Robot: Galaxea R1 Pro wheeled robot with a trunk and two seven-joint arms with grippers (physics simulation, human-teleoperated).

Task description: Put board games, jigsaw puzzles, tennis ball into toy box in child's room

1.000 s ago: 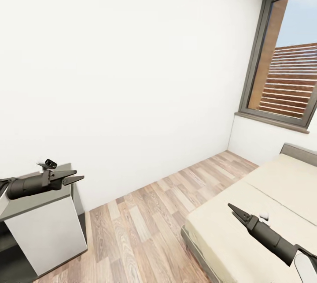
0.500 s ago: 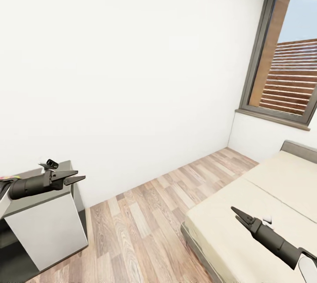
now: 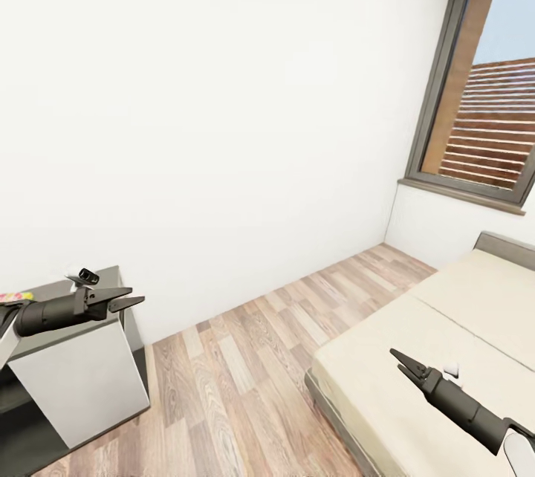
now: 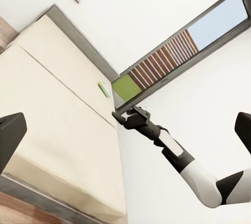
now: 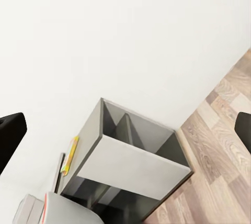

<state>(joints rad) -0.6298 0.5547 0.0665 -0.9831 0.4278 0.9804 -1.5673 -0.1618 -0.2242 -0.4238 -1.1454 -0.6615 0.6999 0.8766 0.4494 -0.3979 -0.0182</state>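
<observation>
A thin green board game (image 4: 103, 89) lies slantwise on the bed (image 3: 446, 328), near the middle of the left wrist view. The right gripper (image 3: 401, 360) hangs over that mattress, nearer than the left gripper (image 3: 128, 297); both appear empty, jaws apart.

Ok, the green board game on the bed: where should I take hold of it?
Probably across its narrow width, pinching the two long edges from above: the green board game lies flat and thin on the bed near the headboard, leaving no visible gap beneath.
</observation>
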